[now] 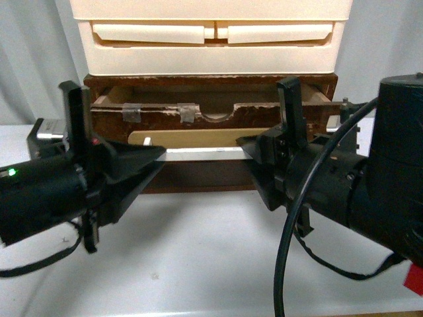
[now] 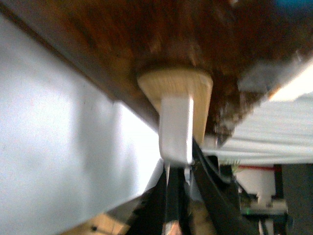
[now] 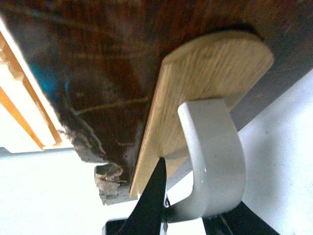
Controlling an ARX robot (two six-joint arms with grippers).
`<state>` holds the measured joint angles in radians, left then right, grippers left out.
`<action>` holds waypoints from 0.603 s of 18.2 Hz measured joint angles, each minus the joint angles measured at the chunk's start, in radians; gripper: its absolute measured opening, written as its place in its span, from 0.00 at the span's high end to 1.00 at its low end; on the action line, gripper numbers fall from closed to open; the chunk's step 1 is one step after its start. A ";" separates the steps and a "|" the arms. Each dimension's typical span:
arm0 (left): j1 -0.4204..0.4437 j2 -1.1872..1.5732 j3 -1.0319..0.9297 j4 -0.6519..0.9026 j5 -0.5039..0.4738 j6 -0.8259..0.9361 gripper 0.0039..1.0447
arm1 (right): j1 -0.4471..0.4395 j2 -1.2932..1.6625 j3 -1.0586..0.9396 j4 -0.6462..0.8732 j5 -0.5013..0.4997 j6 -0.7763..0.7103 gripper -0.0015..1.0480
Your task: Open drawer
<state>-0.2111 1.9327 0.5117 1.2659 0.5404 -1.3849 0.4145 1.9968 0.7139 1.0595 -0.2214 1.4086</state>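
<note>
The dark brown wooden drawer (image 1: 165, 122) sits low in the cabinet, its front a little forward of the frame, with a gap showing along its taped, notched top edge. Its white bar handle (image 1: 201, 153) lies across a tan plate (image 1: 198, 137). My left gripper (image 1: 158, 155) is shut on the bar's left end and my right gripper (image 1: 243, 146) on its right end. In the left wrist view the handle end (image 2: 176, 129) runs down between the black fingers (image 2: 156, 196). In the right wrist view the curved handle (image 3: 215, 156) stands off the plate (image 3: 205, 73), with one finger (image 3: 151, 200) behind it.
Cream plastic drawers (image 1: 211, 39) stack above the wooden cabinet. The white table (image 1: 211, 264) stretches in front of it. A black cable (image 1: 284, 251) loops down from the right arm, and a red object (image 1: 415, 281) shows at the right edge.
</note>
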 joint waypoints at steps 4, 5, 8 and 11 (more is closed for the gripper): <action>-0.002 -0.151 -0.259 0.018 0.061 0.060 0.82 | 0.048 -0.095 -0.190 0.032 -0.003 -0.077 0.69; -0.001 -0.153 -0.284 0.012 0.058 0.067 0.75 | 0.066 -0.104 -0.218 0.020 -0.013 -0.105 0.60; 0.028 -0.306 -0.306 -0.050 0.047 0.131 0.48 | 0.065 -0.171 -0.252 -0.020 -0.003 -0.163 0.32; 0.021 -0.422 -0.356 -0.078 -0.128 0.381 0.31 | 0.090 -0.125 -0.299 0.175 0.286 -0.412 0.26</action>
<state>-0.1902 1.5105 0.1555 1.1877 0.4126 -1.0035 0.5041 1.8717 0.4149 1.2350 0.0643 0.9970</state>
